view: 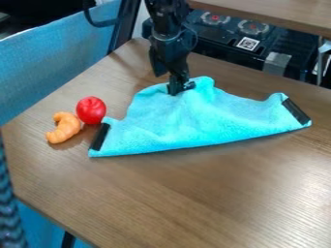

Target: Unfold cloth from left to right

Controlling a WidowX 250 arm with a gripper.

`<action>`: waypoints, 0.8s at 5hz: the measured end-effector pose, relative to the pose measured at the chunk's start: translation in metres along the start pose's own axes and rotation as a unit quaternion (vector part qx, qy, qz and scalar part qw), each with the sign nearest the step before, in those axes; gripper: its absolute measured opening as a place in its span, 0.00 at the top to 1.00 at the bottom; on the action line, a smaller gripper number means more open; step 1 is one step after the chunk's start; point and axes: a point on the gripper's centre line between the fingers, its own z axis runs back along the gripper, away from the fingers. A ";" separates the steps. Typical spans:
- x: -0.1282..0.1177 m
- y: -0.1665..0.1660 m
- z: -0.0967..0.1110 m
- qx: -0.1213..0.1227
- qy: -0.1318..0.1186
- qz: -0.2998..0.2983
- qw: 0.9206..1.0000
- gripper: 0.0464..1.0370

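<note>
So the blue cloth (174,121) was lying on the wooden table (194,193), kinda spread out but nowhere near flat. The end effector (181,89) was right down on its far edge, around the middle, and tbh I couldn't tell if it actually had a pinch of fabric or was just touching it. My guess is it was there because that raised, bunched bit gave it something to grab for pulling the fold open.

The near edge ran pretty straight between a black strip at the left end (99,137) and a black strip at the right end (296,111), while the far side humped up at the arm and dipped before the right corner. I'd call the job partway done, with the next move probably a lift and a drag toward the right. Dragging low could've just slid the whole thing or bunched it worse, since it looked soft and floppy.

The red toy fruit (91,110) and orange croissant-shaped toy (64,127) sat together just beyond the left end, maybe parked there to leave room, but close enough that a sloppy pull might've bumped them.

Labels: just a square black-and-white code sticker (248,43) on the dark equipment (217,41) behind. No words I could make out.
</note>
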 end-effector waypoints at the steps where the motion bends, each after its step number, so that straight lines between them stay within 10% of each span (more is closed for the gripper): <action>1: -0.002 -0.005 -0.010 -0.001 0.009 -0.001 1.000 0.38; 3: -0.005 -0.012 -0.014 -0.003 0.010 -0.008 1.000 0.90; 4: -0.009 -0.015 -0.016 -0.009 0.014 -0.013 1.000 0.99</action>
